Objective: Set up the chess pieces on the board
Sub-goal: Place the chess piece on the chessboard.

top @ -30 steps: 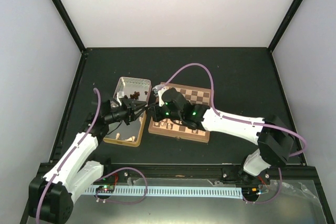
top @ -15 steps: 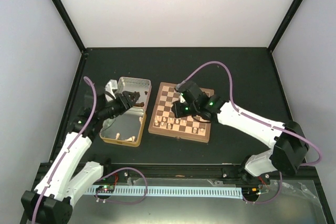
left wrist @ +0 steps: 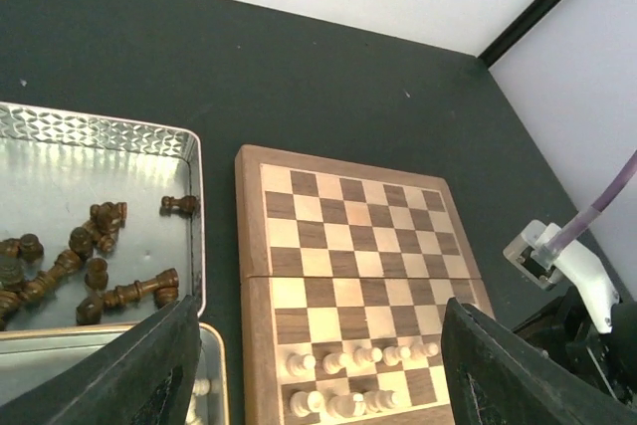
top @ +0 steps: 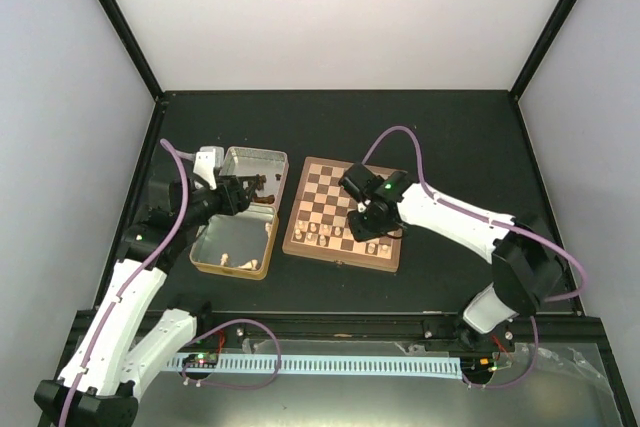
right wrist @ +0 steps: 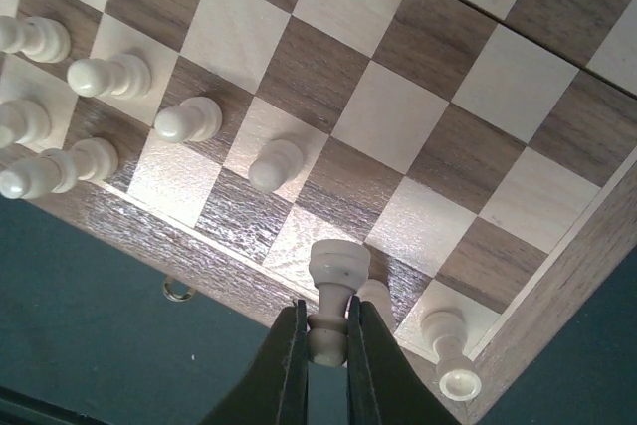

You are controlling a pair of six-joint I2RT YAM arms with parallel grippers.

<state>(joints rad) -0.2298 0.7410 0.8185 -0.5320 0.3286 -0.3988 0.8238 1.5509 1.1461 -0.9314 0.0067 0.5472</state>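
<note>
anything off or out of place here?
Nothing looks spilled or damaged. The dark pieces lie toppled in a heap inside the tin, and the far rows of the board are bare; that looks like storage, not a fault. The right tool pinches a cream piece at the board's near edge.

White arm links [top: 455,219], black joints [top: 520,269], looping lilac cables [top: 400,133]; green light [top: 385,187] at right wrist; dark tapered jaws

one board [top: 330,190], two tin trays [top: 255,151], two arms [top: 450,220]
</note>
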